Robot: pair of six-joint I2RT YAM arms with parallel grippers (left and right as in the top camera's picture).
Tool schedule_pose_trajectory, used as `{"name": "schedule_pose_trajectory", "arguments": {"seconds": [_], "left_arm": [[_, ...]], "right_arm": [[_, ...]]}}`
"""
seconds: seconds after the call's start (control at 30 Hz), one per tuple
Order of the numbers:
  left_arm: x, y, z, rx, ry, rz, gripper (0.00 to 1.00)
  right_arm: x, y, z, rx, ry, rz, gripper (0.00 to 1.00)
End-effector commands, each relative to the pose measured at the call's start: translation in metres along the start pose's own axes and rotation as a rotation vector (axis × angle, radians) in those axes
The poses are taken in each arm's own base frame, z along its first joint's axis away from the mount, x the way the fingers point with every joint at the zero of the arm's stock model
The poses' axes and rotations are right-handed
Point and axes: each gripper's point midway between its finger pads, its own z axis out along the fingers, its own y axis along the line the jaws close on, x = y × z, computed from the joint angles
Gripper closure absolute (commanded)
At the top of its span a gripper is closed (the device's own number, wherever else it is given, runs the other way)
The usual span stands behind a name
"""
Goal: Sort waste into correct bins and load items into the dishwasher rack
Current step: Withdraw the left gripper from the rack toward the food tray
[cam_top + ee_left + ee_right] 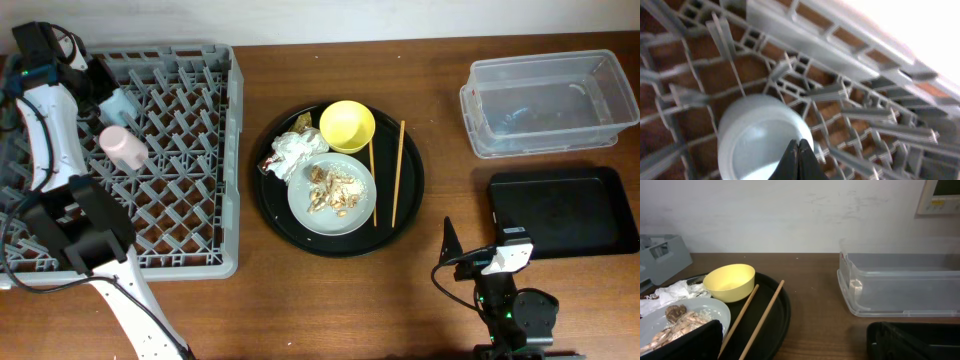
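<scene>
The dishwasher rack point(185, 215), the biggest thing on the table point(300, 310), fills the 9 o'clock side. The big round black tray point(412, 200) lies at the middle. The clear tub point(548, 100) stands at 2 o'clock, and the flat black tray point(563, 212) lies just below it, at about 4 o'clock.

On the round tray, the pale plate point(300, 205) lies toward 6 o'clock, and crumbly food scraps point(333, 190) are heaped on it. The yellow bowl point(347, 126) stands at 12 o'clock, touching the plate's far rim. Crumpled napkins point(295, 153) lie at 10 o'clock against the plate, and the brownish wrapper point(304, 124) lies just beyond them, beside the bowl. Two chopsticks point(398, 172) lie toward 3 o'clock, one beside the plate and the other nearer the tray's rim.

In the rack, near its middle, the pink cup point(124, 146) lies among the pegs. The light-blue cup point(118, 103) is just beyond it, under the left arm.

The left gripper point(799, 157) has its fingers pressed together, tips at the light-blue cup's rim. I cannot tell whether the cup's wall is caught between them.

The right gripper point(795, 349) hovers at 5 o'clock, facing the round tray. Its fingers point(687, 342) are spread wide and hold nothing.
</scene>
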Motion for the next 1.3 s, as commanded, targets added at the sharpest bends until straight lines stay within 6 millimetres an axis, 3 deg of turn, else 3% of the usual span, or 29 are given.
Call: {"name": "schedule_pose_trajectory", "arguments": {"seconds": [0.0, 0.17, 0.27, 0.3, 0.33, 0.37, 0.43, 0.47, 0.57, 0.63, 0.67, 0.7, 0.73, 0.87, 1.13, 1.17, 1.23, 1.27], "left_arm": [[-0.001, -0.011, -0.023, 0.024, 0.004, -0.007, 0.99], [-0.029, -0.035, -0.093, 0.050, -0.108, 0.022, 0.99], [-0.025, -0.070, -0.155, 0.176, -0.119, 0.041, 0.98], [-0.013, -0.089, -0.173, 0.268, -0.078, 0.042, 0.78], [0.003, -0.105, -0.188, 0.357, -0.020, 0.032, 0.20], [0.014, -0.113, -0.194, 0.404, 0.026, 0.019, 0.01], [0.052, -0.128, -0.205, 0.483, 0.194, -0.046, 0.01], [0.081, -0.135, -0.207, 0.474, 0.303, -0.030, 0.01], [0.135, -0.162, -0.210, 0.441, 0.463, 0.138, 0.01], [0.158, -0.179, -0.207, 0.383, 0.512, 0.220, 0.11], [0.173, -0.197, -0.205, 0.366, 0.532, 0.293, 0.25], [0.187, -0.214, -0.203, 0.347, 0.544, 0.350, 0.28], [0.195, -0.223, -0.200, 0.310, 0.541, 0.379, 0.34], [0.219, -0.254, -0.189, 0.057, 0.445, 0.411, 0.38], [0.250, -0.317, -0.172, 0.083, 0.357, 0.501, 0.38], [0.251, -0.315, -0.165, 0.061, 0.355, 0.507, 0.41], [0.238, -0.294, -0.161, -0.033, 0.329, 0.504, 0.53], [0.228, -0.277, -0.161, -0.085, 0.325, 0.469, 0.53]], "right_arm": [[0.002, 0.000, 0.000, -0.002, 0.001, 0.008, 0.02], [0.002, 0.000, 0.000, -0.002, 0.001, 0.008, 0.02], [0.002, 0.000, 0.000, -0.002, 0.001, 0.008, 0.02], [0.002, 0.000, 0.000, -0.002, 0.001, 0.008, 0.02], [0.002, 0.000, 0.000, -0.002, 0.001, 0.008, 0.02], [0.002, 0.000, 0.000, -0.002, 0.001, 0.008, 0.02], [0.002, 0.000, 0.000, -0.002, 0.001, 0.008, 0.02], [0.002, 0.000, 0.000, -0.002, 0.001, 0.008, 0.02], [0.002, 0.000, 0.000, -0.002, 0.001, 0.008, 0.02], [0.002, 0.000, 0.000, -0.002, 0.001, 0.008, 0.02], [0.002, 0.000, 0.000, -0.002, 0.001, 0.008, 0.02], [0.002, 0.000, 0.000, -0.002, 0.001, 0.008, 0.02], [0.002, 0.000, 0.000, -0.002, 0.001, 0.008, 0.02], [0.002, 0.000, 0.000, -0.002, 0.001, 0.008, 0.02], [0.002, 0.000, 0.000, -0.002, 0.001, 0.008, 0.02], [0.002, 0.000, 0.000, -0.002, 0.001, 0.008, 0.02], [0.002, 0.000, 0.000, -0.002, 0.001, 0.008, 0.02], [0.002, 0.000, 0.000, -0.002, 0.001, 0.008, 0.02]]}}
